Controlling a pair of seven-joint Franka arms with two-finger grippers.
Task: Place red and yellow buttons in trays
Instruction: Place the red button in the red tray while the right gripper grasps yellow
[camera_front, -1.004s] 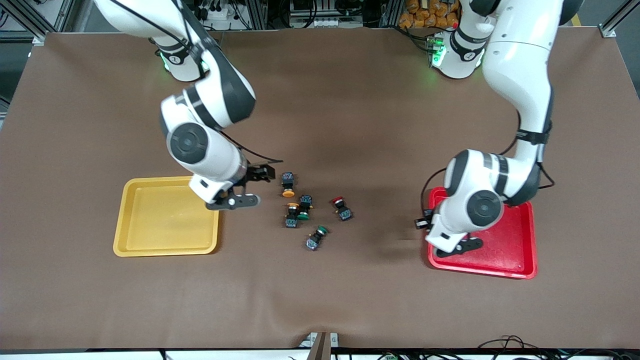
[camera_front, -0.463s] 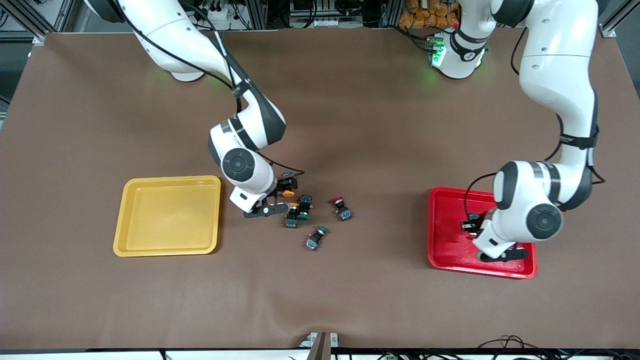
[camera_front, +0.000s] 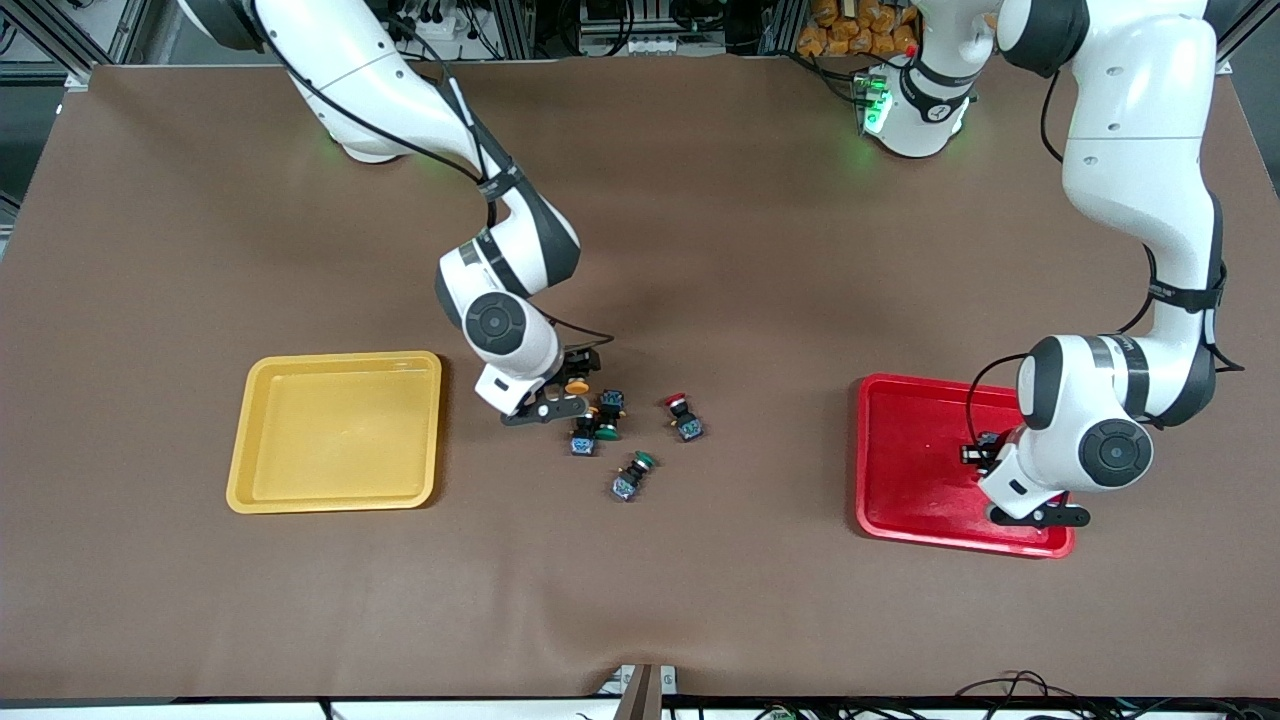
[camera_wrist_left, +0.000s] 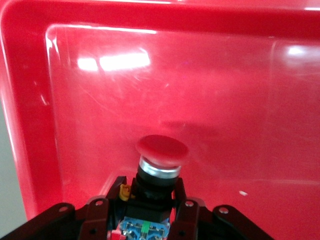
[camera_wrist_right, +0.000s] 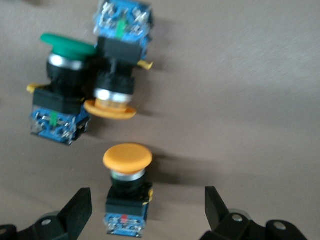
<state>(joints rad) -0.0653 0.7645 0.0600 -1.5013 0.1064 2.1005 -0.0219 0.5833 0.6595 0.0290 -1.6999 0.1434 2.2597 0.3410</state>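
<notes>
My left gripper (camera_front: 985, 458) (camera_wrist_left: 150, 202) is shut on a red button (camera_wrist_left: 162, 150) (camera_front: 972, 454) and holds it just over the floor of the red tray (camera_front: 900, 500) (camera_wrist_left: 30, 125). My right gripper (camera_front: 562, 383) (camera_wrist_right: 147, 210) is open, its fingers either side of a yellow button (camera_front: 576, 385) (camera_wrist_right: 127, 159) lying on the table. A second yellow button (camera_front: 583, 438) (camera_wrist_right: 112, 102) lies a little nearer the camera, against a green one (camera_front: 607, 430) (camera_wrist_right: 65, 47). Another red button (camera_front: 680, 408) lies toward the left arm's end of the cluster. The yellow tray (camera_front: 240, 480) holds nothing.
A second green-capped button (camera_front: 636, 470) lies nearest the camera in the cluster. The brown cloth (camera_front: 700, 600) covers the table between and around the two trays.
My right gripper moved from beside the yellow tray to the yellow button and dropped around it. My left gripper carried the red button farther in over the red tray.
</notes>
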